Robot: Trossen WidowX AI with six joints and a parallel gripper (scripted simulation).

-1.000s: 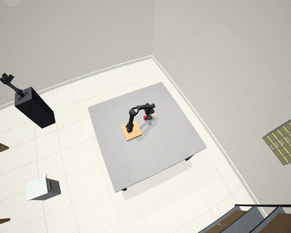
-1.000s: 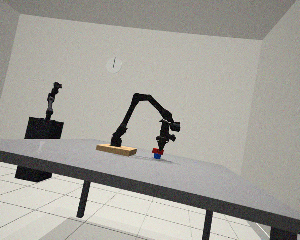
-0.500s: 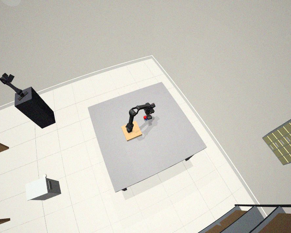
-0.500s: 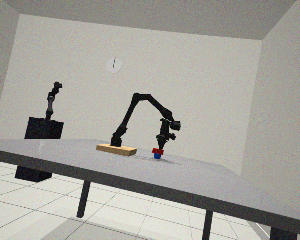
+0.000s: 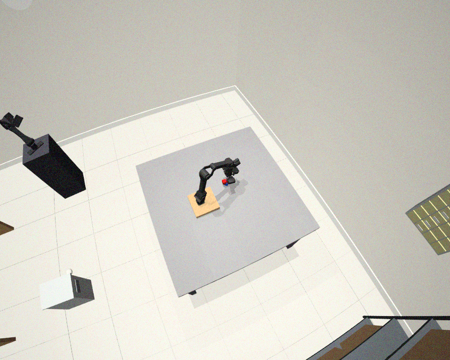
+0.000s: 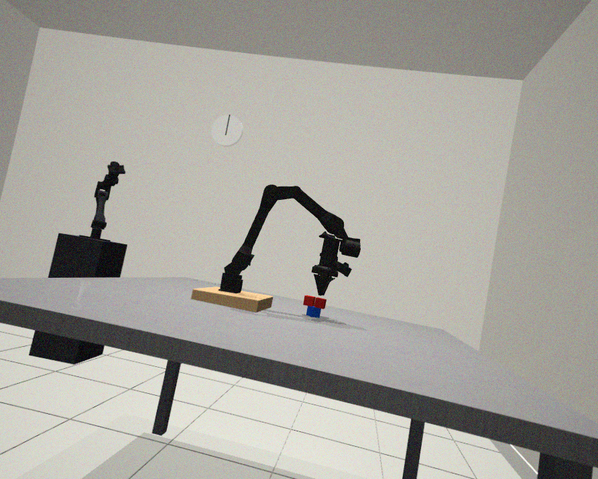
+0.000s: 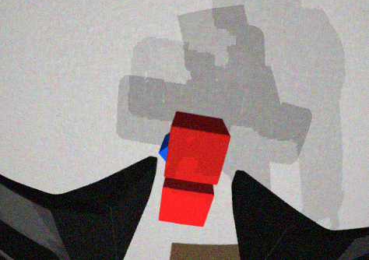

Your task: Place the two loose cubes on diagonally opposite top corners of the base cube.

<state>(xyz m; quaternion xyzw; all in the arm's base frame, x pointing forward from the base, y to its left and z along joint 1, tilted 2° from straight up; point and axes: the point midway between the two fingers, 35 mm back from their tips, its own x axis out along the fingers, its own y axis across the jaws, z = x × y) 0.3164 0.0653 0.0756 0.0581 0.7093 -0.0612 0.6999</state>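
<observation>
The blue base cube (image 5: 226, 184) (image 6: 313, 311) (image 7: 163, 152) stands on the table, mostly hidden in the wrist view by the red cubes above. One red cube (image 5: 224, 181) (image 6: 308, 300) (image 7: 186, 207) rests on its side nearer the arm's base. The other red cube (image 6: 320, 302) (image 7: 198, 154) sits on the opposite side and is hidden by the gripper in the top view. Both look level. They stand very close together; the exact gap is too small to tell. My gripper (image 5: 230, 180) (image 6: 321, 294) (image 7: 195, 171) is open just above the farther red cube, with space on both sides.
The arm's base stands on a wooden board (image 5: 211, 205) (image 6: 232, 299) (image 7: 204, 251) on the grey table (image 5: 217, 247) (image 6: 237, 335). A second arm (image 5: 21, 133) (image 6: 100, 206) stands on a black pedestal (image 5: 54, 166) (image 6: 85, 255) beyond the table.
</observation>
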